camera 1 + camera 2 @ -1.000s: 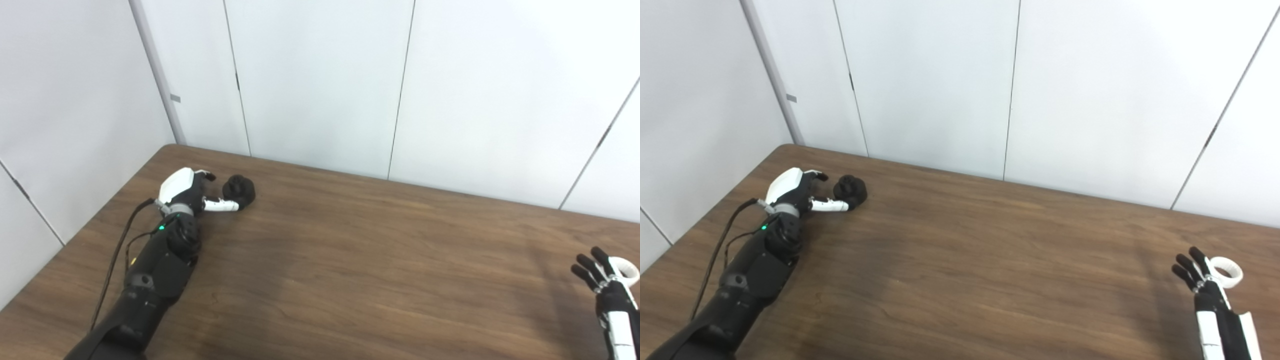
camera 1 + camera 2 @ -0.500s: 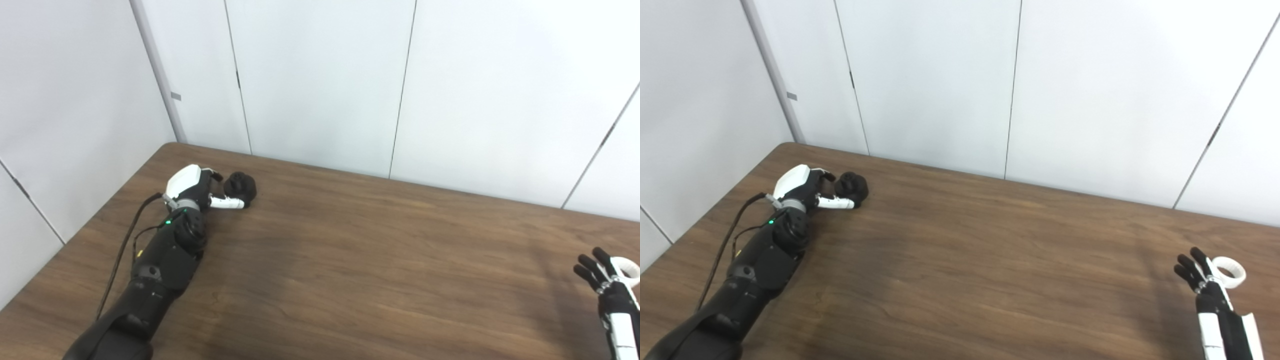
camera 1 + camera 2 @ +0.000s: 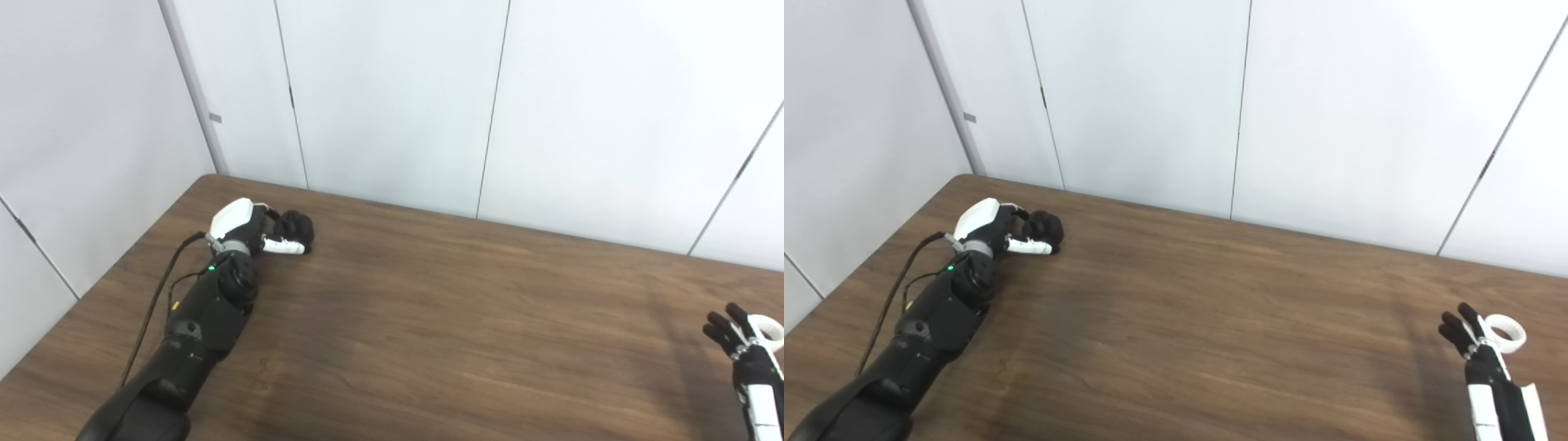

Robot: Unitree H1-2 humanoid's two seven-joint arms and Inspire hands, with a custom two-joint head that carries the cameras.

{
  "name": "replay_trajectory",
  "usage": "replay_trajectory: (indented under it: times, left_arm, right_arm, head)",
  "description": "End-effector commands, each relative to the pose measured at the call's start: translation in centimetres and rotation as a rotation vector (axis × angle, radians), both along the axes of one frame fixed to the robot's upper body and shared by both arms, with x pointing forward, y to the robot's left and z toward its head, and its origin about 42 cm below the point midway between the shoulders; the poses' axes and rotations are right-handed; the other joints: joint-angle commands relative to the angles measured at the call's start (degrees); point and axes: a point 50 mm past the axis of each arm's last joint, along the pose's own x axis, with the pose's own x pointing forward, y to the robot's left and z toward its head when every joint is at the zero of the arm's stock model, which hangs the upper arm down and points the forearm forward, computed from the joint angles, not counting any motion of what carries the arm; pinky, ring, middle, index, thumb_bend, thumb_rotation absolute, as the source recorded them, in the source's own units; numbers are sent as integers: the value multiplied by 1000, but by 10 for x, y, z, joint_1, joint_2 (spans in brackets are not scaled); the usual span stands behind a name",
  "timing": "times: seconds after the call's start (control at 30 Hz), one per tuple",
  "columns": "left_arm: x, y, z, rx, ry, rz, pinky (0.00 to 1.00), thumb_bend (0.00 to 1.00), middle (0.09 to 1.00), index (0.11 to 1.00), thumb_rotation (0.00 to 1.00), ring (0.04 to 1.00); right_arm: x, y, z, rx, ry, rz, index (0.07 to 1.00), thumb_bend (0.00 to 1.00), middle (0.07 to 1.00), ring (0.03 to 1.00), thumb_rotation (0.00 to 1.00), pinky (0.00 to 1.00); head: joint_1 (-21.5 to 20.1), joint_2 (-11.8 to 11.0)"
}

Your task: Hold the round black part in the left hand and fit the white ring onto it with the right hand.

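Note:
The round black part (image 3: 297, 225) lies on the brown table (image 3: 441, 306) at the far left. My left hand (image 3: 244, 225) is right against it, partly curled around it, with the white thumb (image 3: 283, 247) in front of the part and the dark fingers reaching behind it. The part rests on the table. The white ring (image 3: 1507, 331) lies flat near the table's right edge. My right hand (image 3: 1471, 335) is open with fingers spread, just left of the ring and touching or nearly touching its rim.
White wall panels (image 3: 392, 98) stand close behind the table's far edge and along its left side. A black cable (image 3: 153, 306) runs along my left forearm. The ring sits close to the right picture edge.
My left hand has moved forward and right, closing in on the black part so thumb and fingers now flank it. The right hand and the ring have barely moved.

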Motion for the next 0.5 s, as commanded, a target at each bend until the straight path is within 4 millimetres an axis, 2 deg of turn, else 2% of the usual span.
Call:
replay_trajectory:
  times: [0.0,0.47]
  left_arm:
    - [14,6,41,47,-98,-9,1000,983,908,784,331,981]
    - [14,6,41,39,-102,-8,1000,965,895,761,308,971]
  right_arm:
    - [-40,5,-56,40,187,-35,933,564,896,882,1000,964]
    - [-41,6,-55,36,188,-38,930,577,894,876,1000,956]
  head:
    - [0,0]
    - [1,3]
